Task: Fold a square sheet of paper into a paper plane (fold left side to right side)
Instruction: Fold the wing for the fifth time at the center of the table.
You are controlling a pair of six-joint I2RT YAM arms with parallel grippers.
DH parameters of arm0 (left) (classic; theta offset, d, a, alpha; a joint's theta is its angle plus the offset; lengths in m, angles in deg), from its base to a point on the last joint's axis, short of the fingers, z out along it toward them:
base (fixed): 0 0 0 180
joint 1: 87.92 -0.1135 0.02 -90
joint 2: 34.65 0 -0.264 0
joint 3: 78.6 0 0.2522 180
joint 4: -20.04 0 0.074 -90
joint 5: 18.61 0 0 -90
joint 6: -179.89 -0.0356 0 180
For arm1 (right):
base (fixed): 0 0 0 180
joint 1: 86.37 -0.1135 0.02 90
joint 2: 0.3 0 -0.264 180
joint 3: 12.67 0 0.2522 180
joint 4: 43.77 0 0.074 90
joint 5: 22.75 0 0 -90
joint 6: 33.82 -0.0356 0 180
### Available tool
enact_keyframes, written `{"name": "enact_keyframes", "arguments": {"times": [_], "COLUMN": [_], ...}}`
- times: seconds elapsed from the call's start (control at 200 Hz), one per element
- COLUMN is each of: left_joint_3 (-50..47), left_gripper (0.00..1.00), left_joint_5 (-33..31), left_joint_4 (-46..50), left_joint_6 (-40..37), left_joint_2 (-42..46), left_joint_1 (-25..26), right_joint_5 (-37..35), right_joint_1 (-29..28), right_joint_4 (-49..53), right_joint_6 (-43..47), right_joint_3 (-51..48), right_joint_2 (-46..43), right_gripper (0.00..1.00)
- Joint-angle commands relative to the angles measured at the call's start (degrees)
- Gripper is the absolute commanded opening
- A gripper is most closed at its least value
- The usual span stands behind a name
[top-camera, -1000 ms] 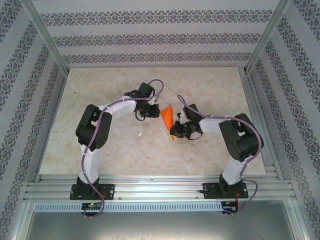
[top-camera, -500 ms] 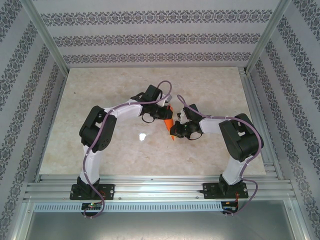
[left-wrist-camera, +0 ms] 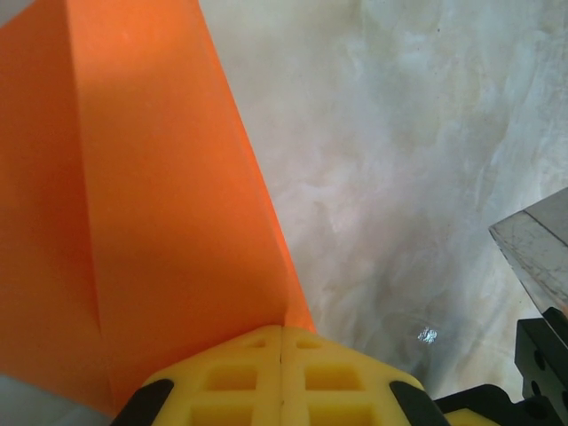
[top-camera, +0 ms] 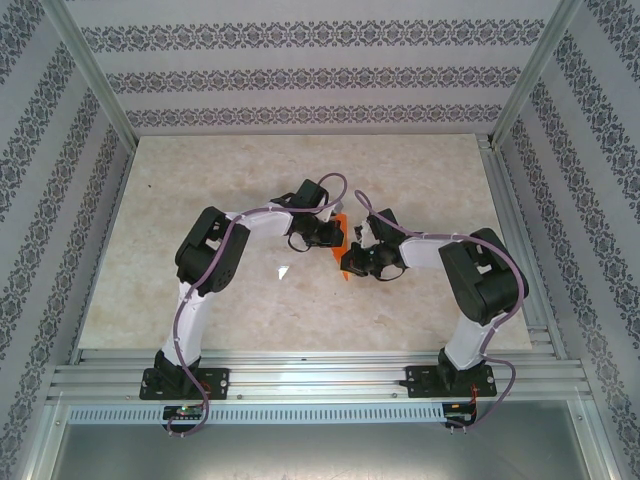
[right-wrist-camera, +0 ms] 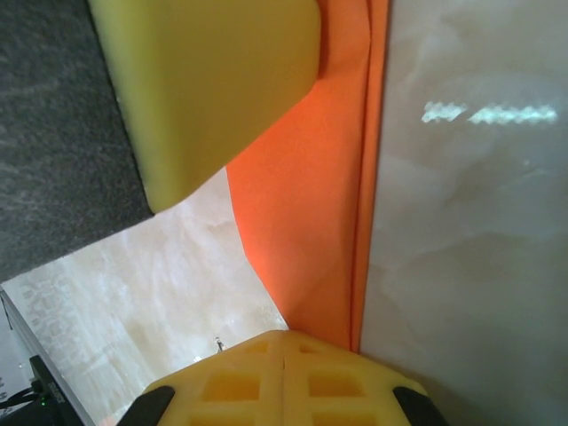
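1. The left pincer (top-camera: 325, 235) and the right pincer (top-camera: 350, 262) sit tip to tip over the middle of the table (top-camera: 200, 180).
2. The paper plane (top-camera: 341, 221) is squeezed in between the two pincers. A bit of orange peeks out past the left pincer, and a small point sticks out beside the right pincer.
3. Seen from the left wrist, the left pincer (left-wrist-camera: 282, 373) has its two yellow tips pressed together. The paper plane (left-wrist-camera: 160, 222) lies broad ahead of them and to their left. Its right-hand edge looks pinched in the tips.
4. Seen from the right wrist, the right pincer (right-wrist-camera: 284, 373) is pressed together too. The paper plane (right-wrist-camera: 311, 240) runs out from its tips, lying folded on the table.
5. A yellow finger (right-wrist-camera: 213, 89) of the left pincer touches the paper plane ahead of the right pincer's tips, on the left.
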Motion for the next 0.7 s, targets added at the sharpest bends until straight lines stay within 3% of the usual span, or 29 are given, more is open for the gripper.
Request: {"name": "enact_keyframes", "arguments": {"times": [0.0,0.13,0.425,0.694], "left_joint_3": [-0.76,-1.83,-1.82,-1.66], "left_gripper": [0.01,0.01,0.00,0.00], "left_joint_5": [-5.31,-6.42,-7.05,-7.49], "left_joint_4": [1.12,1.58,2.41,2.72], "left_joint_6": [-2.05,-2.83,-3.56,-3.73], "left_joint_2": [-2.93,-2.49,-2.40,-2.72], "left_joint_1": [0.30,0.27,0.27,0.27], "right_joint_5": [-0.38,0.15,-0.56,-3.05], "right_joint_1": [1.27,2.77,2.34,1.60], "right_joint_4": [5.60,3.57,-7.90,-3.38], "right_joint_6": [0.00,-0.04,-1.45,2.96], "right_joint_3": [-0.88,1.18,3.93,3.86], "right_joint_2": [-3.26,-4.91,1.31,5.43], "right_gripper": [0.04,0.04,0.01,0.00]}}
